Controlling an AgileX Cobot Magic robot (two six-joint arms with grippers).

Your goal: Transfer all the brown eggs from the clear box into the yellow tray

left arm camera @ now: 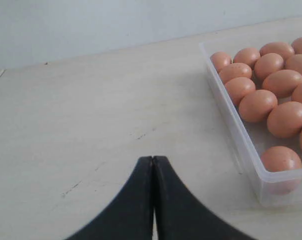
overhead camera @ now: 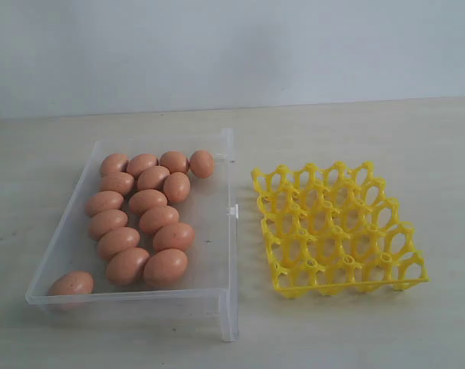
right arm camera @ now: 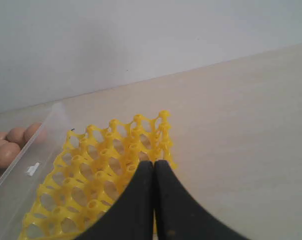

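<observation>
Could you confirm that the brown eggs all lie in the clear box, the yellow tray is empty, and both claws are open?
Not the claws: the wrist views show the left claw and right claw shut. The brown eggs do all lie in the clear box, and the yellow tray is empty.
</observation>
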